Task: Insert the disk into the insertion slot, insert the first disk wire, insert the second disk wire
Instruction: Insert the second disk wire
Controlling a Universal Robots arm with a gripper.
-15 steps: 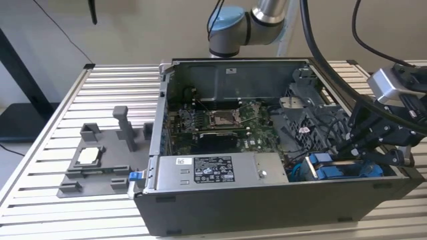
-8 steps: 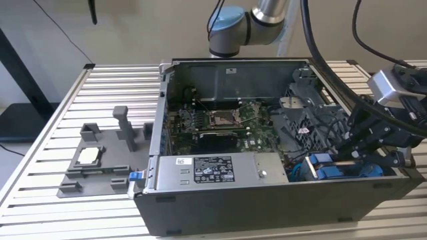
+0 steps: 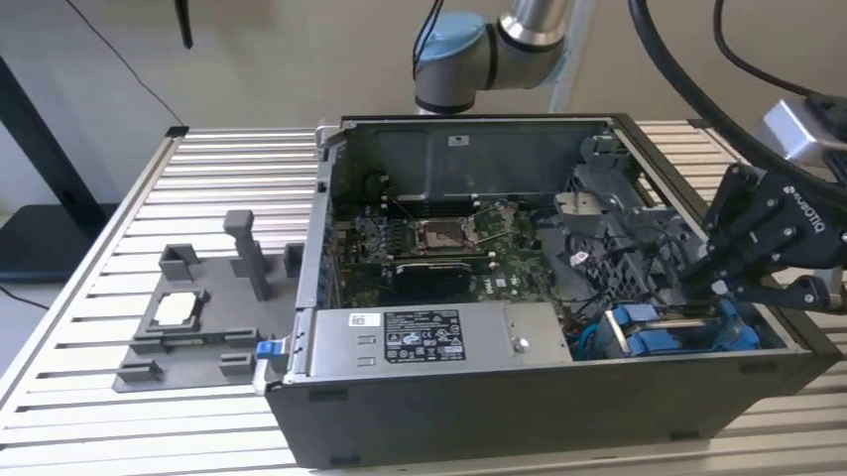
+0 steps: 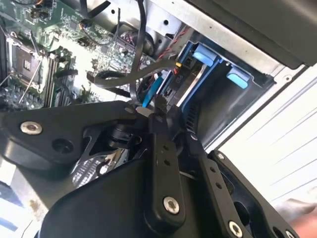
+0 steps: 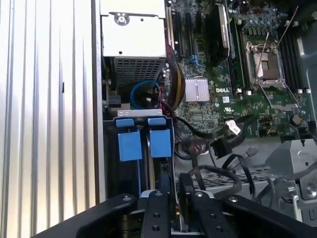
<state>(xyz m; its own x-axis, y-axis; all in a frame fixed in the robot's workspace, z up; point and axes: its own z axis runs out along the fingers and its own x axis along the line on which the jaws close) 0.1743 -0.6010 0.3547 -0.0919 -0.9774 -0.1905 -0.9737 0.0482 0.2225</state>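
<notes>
The disk (image 3: 677, 335), in its bright blue carrier, sits down in the insertion slot (image 3: 622, 349) at the near corner of the open computer case, on the exterior view's right. Its blue tabs (image 5: 159, 142) stand out in the first wrist view, and the carrier edge (image 4: 204, 53) shows in the second. My black gripper (image 3: 697, 290) hangs just above the slot. In the second wrist view its fingers (image 4: 159, 116) are slightly apart, with a thin blue disk wire (image 4: 151, 89) beyond them, close to the disk's connector end. A black wire (image 4: 133, 74) crosses nearby.
A motherboard (image 3: 437, 233) with a square socket fills the case floor. A grey power-supply box (image 3: 423, 339) lies along the near wall. Loose black cables (image 5: 223, 144) trail beside the slot. A grey fixture (image 3: 198, 317) stands on the slatted table at the exterior view's left.
</notes>
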